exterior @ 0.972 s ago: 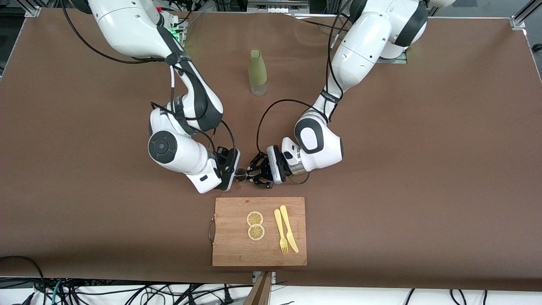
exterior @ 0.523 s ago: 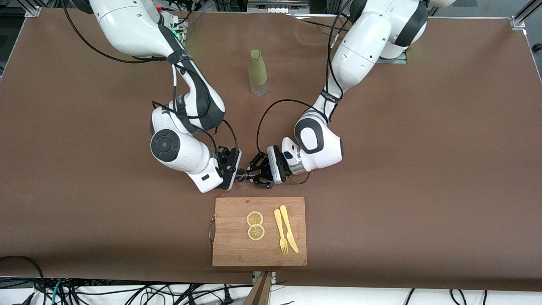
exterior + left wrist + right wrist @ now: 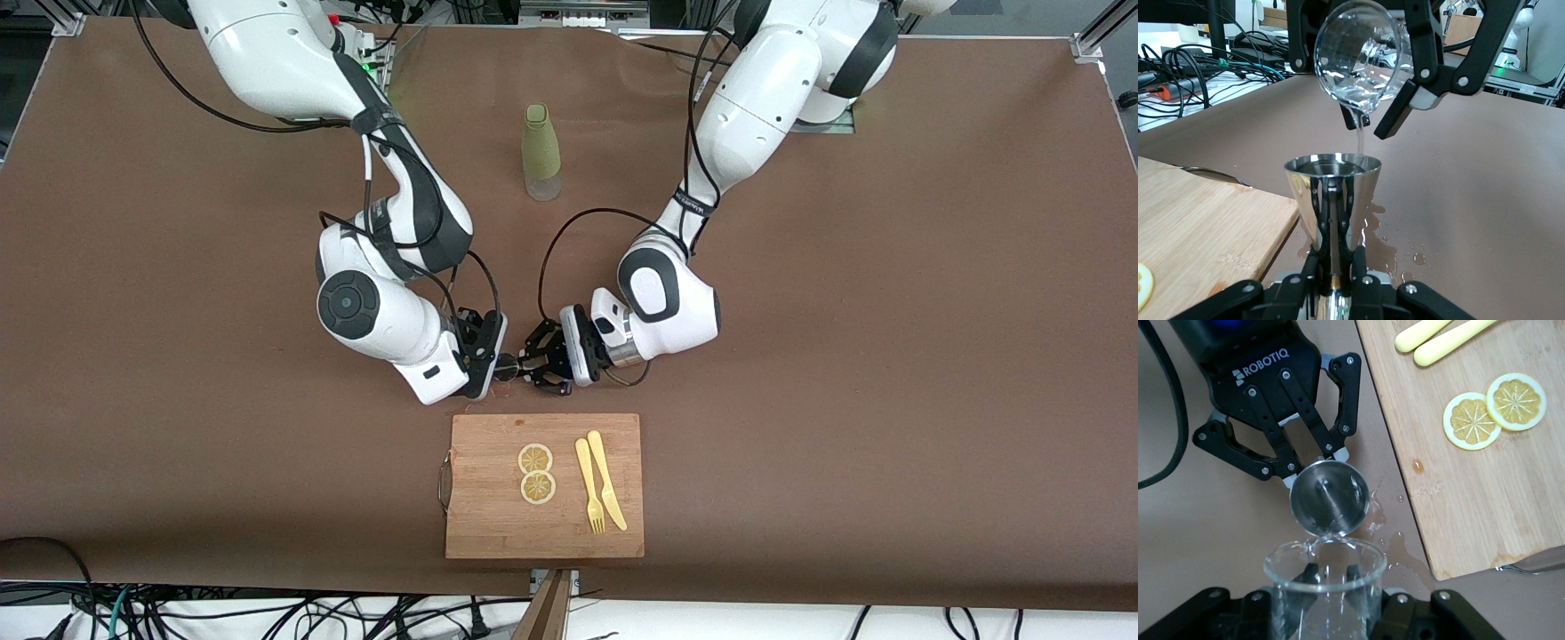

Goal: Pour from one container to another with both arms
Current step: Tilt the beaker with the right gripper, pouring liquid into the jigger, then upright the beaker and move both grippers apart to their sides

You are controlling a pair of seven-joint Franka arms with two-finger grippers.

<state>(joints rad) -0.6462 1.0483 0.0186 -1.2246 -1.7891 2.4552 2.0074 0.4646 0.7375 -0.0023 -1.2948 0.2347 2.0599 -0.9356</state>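
Nearest the front camera lies a wooden cutting board (image 3: pixel 544 485) carrying two lemon slices (image 3: pixel 536 473) and a yellow fork (image 3: pixel 589 485) and knife (image 3: pixel 606 480). Just farther, over the brown table (image 3: pixel 889 356), the two grippers meet. The left gripper (image 3: pixel 533 364) is clamped on the waist of a steel jigger (image 3: pixel 1332 200), held upright. The right gripper (image 3: pixel 487 356) grips a clear glass beaker (image 3: pixel 1361 57), tipped above the jigger, a thin stream of water falling into its cup. Spilled water (image 3: pixel 1388 250) wets the table beside the board. Farthest stands a green bottle (image 3: pixel 540 151), upright, between the arms' bases.
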